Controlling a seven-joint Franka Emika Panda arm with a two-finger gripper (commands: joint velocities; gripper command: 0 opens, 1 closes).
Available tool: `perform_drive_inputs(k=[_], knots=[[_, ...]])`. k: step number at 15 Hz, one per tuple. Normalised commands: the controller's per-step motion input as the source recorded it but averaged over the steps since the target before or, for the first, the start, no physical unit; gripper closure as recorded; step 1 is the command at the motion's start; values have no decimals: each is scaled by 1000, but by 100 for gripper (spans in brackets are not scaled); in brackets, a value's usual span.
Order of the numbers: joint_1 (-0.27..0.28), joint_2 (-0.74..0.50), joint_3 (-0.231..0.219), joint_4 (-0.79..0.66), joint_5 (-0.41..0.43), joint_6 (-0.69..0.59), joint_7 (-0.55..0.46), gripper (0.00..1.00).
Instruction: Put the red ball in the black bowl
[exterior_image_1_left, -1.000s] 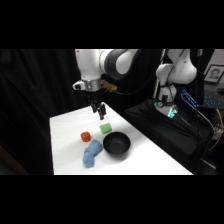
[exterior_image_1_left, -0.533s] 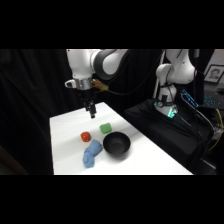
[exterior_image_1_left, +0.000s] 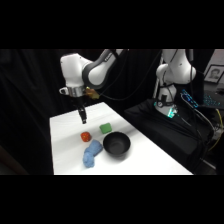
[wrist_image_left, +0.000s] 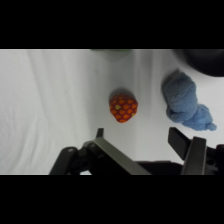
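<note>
The red ball (exterior_image_1_left: 86, 136) (wrist_image_left: 123, 108), small and red-orange with a dotted pattern, rests on the white table (exterior_image_1_left: 65, 150). The glossy black bowl (exterior_image_1_left: 116, 145) stands to its right; in the wrist view only its dark rim (wrist_image_left: 205, 60) shows at the upper right corner. My gripper (exterior_image_1_left: 83, 119) (wrist_image_left: 140, 140) hangs above the table just behind the ball, not touching it. It is open, and its fingers (wrist_image_left: 182, 142) hold nothing between them.
A green block (exterior_image_1_left: 105, 128) sits behind the bowl. A soft blue cloth bundle (exterior_image_1_left: 92, 153) (wrist_image_left: 187, 101) lies between ball and bowl, toward the front edge. Black cloth and cables border the table's right side.
The arm has swung left across the table, carrying the gripper from above the green block to a spot just behind the red ball. The objects have not moved.
</note>
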Motion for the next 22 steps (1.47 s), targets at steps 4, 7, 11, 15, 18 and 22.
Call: perform_drive_inputs(k=[4, 7, 11, 15, 18, 22], knots=[[-68, 304, 52, 322, 86, 90, -1, 0], [-77, 259, 91, 271, 112, 79, -7, 0], [-74, 222, 77, 232, 90, 79, 12, 0], [-93, 186, 96, 213, 103, 56, -11, 0], [-114, 173, 107, 197, 121, 58, -36, 0], [-120, 159, 113, 189, 125, 51, -58, 0]])
